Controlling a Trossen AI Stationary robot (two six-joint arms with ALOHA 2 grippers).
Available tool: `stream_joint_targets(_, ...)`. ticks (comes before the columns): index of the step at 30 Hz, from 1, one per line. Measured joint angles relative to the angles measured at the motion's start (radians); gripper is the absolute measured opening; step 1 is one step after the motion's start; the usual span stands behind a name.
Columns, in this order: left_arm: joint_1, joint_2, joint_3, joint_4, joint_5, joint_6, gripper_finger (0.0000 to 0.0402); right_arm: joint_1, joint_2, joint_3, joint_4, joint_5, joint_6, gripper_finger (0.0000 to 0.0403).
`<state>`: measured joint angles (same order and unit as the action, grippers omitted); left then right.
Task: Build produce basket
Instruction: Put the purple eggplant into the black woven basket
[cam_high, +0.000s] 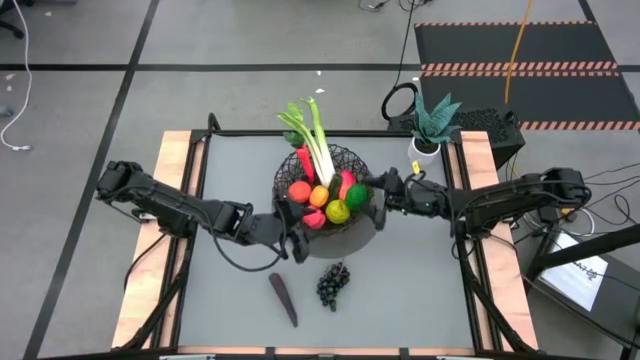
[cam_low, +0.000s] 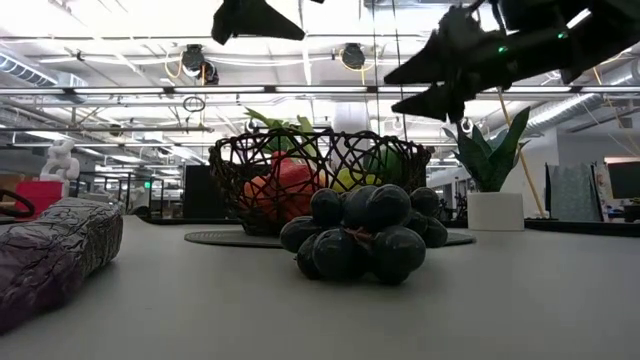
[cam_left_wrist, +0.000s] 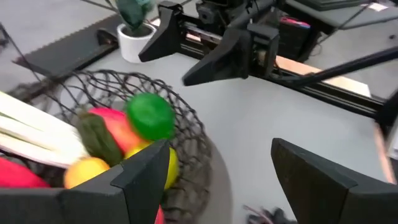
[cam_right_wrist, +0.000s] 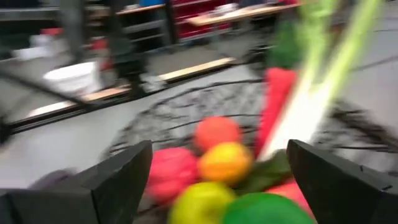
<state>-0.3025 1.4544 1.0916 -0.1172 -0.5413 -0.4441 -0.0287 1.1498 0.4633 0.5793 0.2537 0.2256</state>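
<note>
The basket (cam_high: 325, 195) sat mid-table, toward the far side, already loaded: the leek (cam_high: 315, 140) stuck out over the far rim, and red, orange, yellow-green and green fruits crowded the bowl. Two pieces lay outside it on the bare table (cam_high: 420, 290), on the near side: the purple eggplant (cam_high: 283, 298) and, just beside it to the right, the dark grapes (cam_high: 333, 284).

The right gripper (cam_high: 375, 188) hovered at the basket's right rim, right above the green fruit (cam_high: 356, 195), jaws spread wide with nothing between them; its wrist view looked at a slant past both fingers across the pile. The left gripper (cam_high: 290, 232) hung at the near-left rim, jaws parted a good way, also holding nothing.

Here was the relation that mattered: both leftover pieces lay on the near side of the basket, and the left gripper looked the closer arm to both, the eggplant lying nearly straight toward the near edge from it. The eggplant's long axis ran roughly from the basket toward the near edge, slightly slanted, so jaws would want to close across that line. The grapes sat well apart from the right gripper, with the basket's near wall in between
</note>
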Motion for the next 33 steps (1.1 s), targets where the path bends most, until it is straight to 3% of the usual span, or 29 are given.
stream_joint_targets(5,-0.080,0.000,0.000,-0.042,-0.002,-0.086,0.0278,0.103,-0.043,-0.001,-0.010,-0.155,0.031,0.0361)
stream_joint_targets(11,-0.197,0.004,0.000,-0.180,-0.064,-0.360,0.0278,0.271,-0.127,-0.001,-0.029,-0.138,-0.029,0.0346)
stream_joint_targets(15,-0.275,0.049,0.000,-0.256,-0.061,-0.617,0.0278,0.339,-0.180,-0.001,-0.096,-0.037,-0.115,0.0342)
stream_joint_targets(20,-0.347,0.124,0.000,-0.262,0.049,-0.955,0.0278,0.359,-0.231,-0.001,-0.192,0.034,-0.140,0.0341)
stream_joint_targets(26,-0.395,0.208,0.000,-0.326,0.167,-1.347,0.0278,0.358,-0.273,-0.001,-0.259,0.035,-0.126,0.0341)
stream_joint_targets(33,-0.402,0.256,0.000,-0.392,0.200,-1.569,0.0278,0.358,-0.283,-0.001,-0.266,0.032,-0.107,0.0341)
